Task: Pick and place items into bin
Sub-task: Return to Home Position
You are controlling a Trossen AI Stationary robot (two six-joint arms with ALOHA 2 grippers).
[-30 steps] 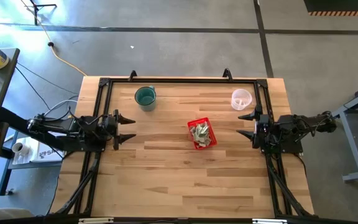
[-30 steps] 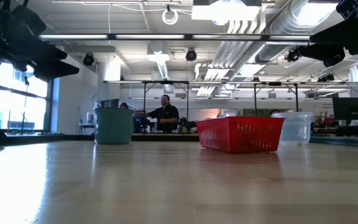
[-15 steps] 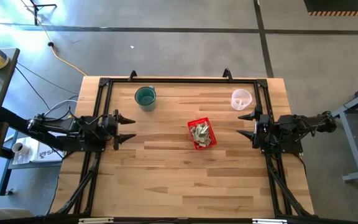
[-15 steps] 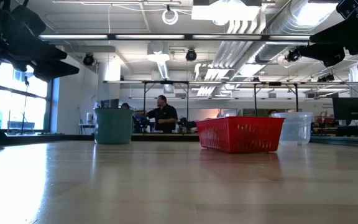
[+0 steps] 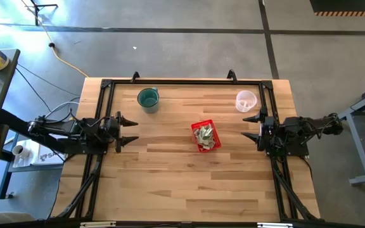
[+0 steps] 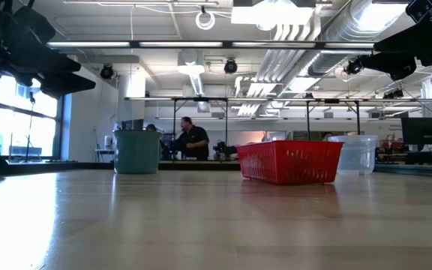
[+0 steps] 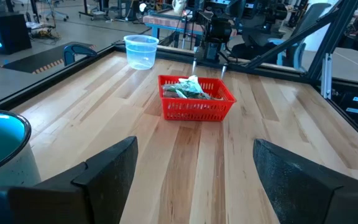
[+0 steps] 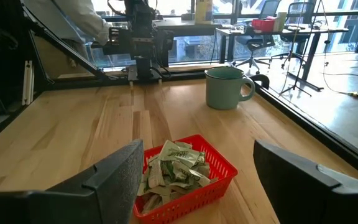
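I am holding my left gripper at the table's left edge and my right gripper at its right edge, both with fingers spread wide. Between them the red basket is sitting on the wooden table, holding the crumpled green-and-white packets, with a teal mug and a clear plastic cup standing well apart from it

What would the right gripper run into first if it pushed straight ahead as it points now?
The red basket of crumpled packets, which lies in line ahead of the open right gripper. The low view shows the gripper held well above the table, so it may pass over the basket instead.
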